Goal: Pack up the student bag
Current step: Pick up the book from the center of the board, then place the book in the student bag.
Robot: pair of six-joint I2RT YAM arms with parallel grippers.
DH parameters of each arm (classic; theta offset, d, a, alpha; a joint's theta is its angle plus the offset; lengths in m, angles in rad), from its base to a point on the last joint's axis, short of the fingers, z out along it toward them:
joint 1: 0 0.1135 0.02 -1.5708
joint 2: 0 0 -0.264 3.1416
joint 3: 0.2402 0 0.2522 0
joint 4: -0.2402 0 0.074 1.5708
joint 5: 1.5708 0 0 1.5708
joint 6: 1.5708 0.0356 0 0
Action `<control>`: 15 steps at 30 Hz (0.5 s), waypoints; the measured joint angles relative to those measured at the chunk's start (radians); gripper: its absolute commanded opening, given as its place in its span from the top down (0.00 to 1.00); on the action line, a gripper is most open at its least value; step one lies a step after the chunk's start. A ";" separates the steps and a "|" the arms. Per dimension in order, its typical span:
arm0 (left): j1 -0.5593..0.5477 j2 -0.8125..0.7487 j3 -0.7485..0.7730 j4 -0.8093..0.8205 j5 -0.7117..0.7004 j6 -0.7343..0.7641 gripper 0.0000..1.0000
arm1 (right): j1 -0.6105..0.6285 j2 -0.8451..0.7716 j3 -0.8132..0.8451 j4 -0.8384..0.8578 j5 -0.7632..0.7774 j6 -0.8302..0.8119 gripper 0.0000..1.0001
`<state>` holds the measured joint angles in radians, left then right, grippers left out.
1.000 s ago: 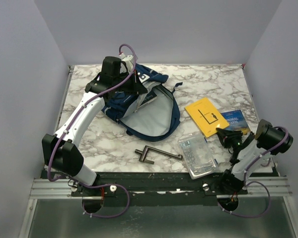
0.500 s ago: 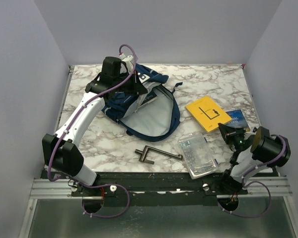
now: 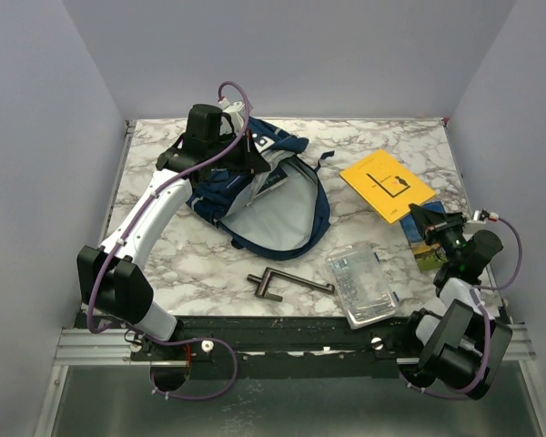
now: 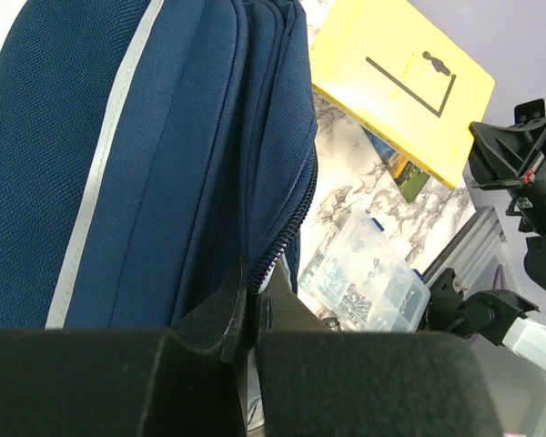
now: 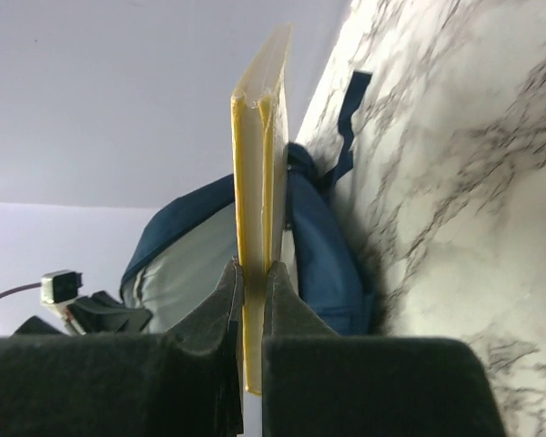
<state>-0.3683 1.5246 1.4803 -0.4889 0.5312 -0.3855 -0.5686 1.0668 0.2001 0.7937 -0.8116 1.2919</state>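
The navy blue student bag [image 3: 305,214] lies at the table's left middle with its main compartment open, showing the pale grey lining [image 3: 275,218]. My left gripper [image 3: 246,157] is shut on the bag's zipper edge [image 4: 275,250] at the far rim of the opening and holds it up. My right gripper [image 3: 417,217] is shut on a yellow book [image 3: 385,184] and holds it lifted above the table's right side. In the right wrist view the book [image 5: 257,164] stands on edge between the fingers, with the open bag [image 5: 314,246] beyond it.
A blue book [image 3: 425,246] lies on the table under the right gripper. A clear plastic box of small parts [image 3: 361,284] sits near the front edge. A dark metal crank-shaped tool [image 3: 287,284] lies in front of the bag.
My right gripper has lifted the yellow book off the table, baring the blue book. The left arm has not moved.
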 measured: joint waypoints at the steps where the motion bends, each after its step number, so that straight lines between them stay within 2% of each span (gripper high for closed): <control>1: 0.000 0.000 0.000 0.000 0.000 0.000 1.00 | 0.002 -0.019 0.003 -0.022 -0.016 0.017 1.00; 4: 0.000 0.000 0.000 0.001 0.000 0.000 1.00 | 0.025 -0.093 0.005 -0.093 -0.053 0.062 1.00; 7: 0.000 -0.001 0.000 0.001 0.000 -0.001 1.00 | 0.102 -0.170 0.007 -0.155 -0.057 0.098 1.00; 11: 0.000 -0.003 0.000 0.000 0.000 -0.003 1.00 | 0.322 -0.199 0.022 -0.192 0.013 0.127 1.00; 15: 0.000 -0.013 -0.001 0.000 -0.002 0.000 1.00 | 0.570 -0.083 0.056 -0.157 0.132 0.141 1.00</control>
<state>-0.3683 1.5116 1.4796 -0.4892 0.5293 -0.3851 0.0010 0.9840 0.2565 0.6369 -0.6796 1.4326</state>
